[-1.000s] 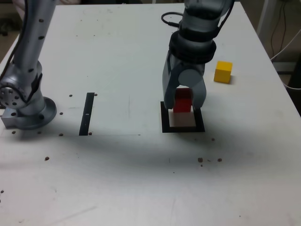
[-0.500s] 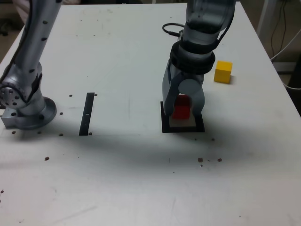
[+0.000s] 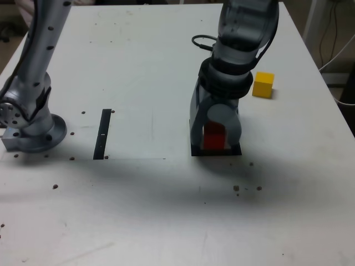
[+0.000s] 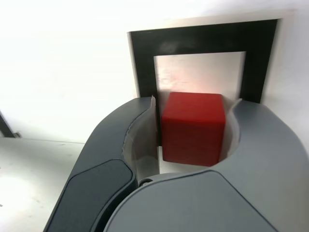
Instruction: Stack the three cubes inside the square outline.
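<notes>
The red cube (image 3: pixel 214 137) (image 4: pixel 193 126) rests on the white centre of the square outline (image 3: pixel 195 151) (image 4: pixel 203 39). My gripper (image 3: pixel 215 136) (image 4: pixel 194 104) reaches down over it with one jaw on each side. In the wrist view a thin gap shows between each jaw and the cube's sides, so the gripper is open around it. The yellow cube (image 3: pixel 263 85) sits alone on the table, behind the gripper and toward the exterior view's right.
A narrow black strip (image 3: pixel 102 133) lies on the table toward the exterior view's left. The arm's base (image 3: pixel 30 127) stands at the far left edge. A black cable (image 3: pixel 199 41) loops behind the arm. Small dark specks dot the tabletop.
The gripper has moved with the red cube until the cube sits inside the outline. The jaws have parted slightly from its sides.
</notes>
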`<state>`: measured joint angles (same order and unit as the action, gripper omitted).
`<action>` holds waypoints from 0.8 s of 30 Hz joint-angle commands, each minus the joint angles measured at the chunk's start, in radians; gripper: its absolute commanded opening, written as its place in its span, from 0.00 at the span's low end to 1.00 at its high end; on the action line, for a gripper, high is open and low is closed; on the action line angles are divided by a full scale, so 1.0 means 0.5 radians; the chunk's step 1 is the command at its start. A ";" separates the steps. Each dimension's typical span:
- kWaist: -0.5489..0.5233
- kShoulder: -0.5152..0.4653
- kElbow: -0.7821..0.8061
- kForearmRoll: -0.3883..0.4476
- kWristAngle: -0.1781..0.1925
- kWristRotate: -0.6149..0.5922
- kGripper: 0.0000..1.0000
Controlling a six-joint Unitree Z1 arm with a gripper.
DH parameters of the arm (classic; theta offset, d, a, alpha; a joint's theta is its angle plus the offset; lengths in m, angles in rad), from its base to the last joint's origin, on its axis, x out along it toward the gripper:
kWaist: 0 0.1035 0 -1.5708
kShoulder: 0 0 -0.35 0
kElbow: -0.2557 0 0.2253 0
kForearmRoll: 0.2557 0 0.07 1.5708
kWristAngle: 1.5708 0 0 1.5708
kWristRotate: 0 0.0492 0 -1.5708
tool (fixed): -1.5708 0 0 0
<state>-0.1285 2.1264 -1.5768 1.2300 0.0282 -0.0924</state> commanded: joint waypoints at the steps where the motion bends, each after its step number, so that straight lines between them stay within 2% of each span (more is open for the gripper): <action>1: -0.013 -0.023 -0.002 0.015 0.006 -0.020 0.99; 8: -0.016 -0.040 -0.009 0.010 0.053 -0.028 0.99; 14: 0.028 -0.116 -0.078 0.064 0.143 0.010 0.99; 24: 0.296 -0.150 -0.420 0.296 0.225 0.520 0.99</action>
<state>0.0001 2.0577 -1.7614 1.3579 0.1273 0.1334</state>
